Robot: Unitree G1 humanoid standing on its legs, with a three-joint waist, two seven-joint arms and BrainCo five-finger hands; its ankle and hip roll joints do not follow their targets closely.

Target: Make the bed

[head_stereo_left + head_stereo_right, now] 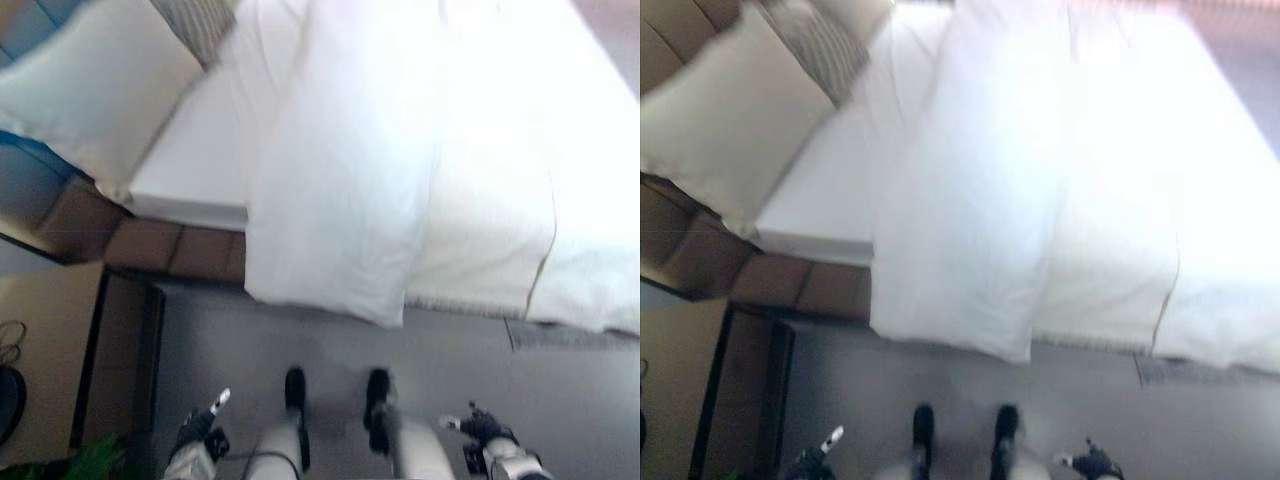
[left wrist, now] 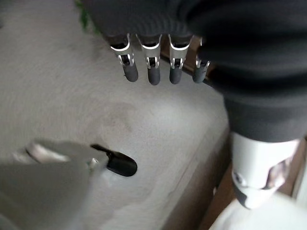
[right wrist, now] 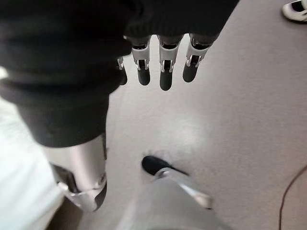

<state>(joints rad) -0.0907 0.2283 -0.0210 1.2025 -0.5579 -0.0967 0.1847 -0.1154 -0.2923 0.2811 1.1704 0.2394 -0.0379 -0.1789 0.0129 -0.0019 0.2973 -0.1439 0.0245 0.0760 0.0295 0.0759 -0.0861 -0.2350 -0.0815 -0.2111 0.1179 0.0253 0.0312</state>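
Note:
The bed stands ahead of me with a white duvet [image 1: 340, 180] lying rumpled across it. A thick fold of the duvet hangs over the near side toward the floor. At the head end, on the left, the bare white sheet [image 1: 200, 150] shows, with a pale pillow [image 1: 100, 90] and a striped cushion [image 1: 195, 25] beside it. My left hand [image 1: 200, 430] hangs low by my side over the grey floor, open, fingers [image 2: 153, 72] straight and holding nothing. My right hand [image 1: 482, 428] hangs low on the other side, also open, its fingers [image 3: 163, 72] straight.
The brown padded bed base [image 1: 150, 245] shows under the sheet. A wooden nightstand [image 1: 50, 350] stands at the left with a green plant [image 1: 90, 460] near it. A grey mat [image 1: 570, 335] lies by the bed at the right. A white shoe [image 3: 295, 9] is on the floor.

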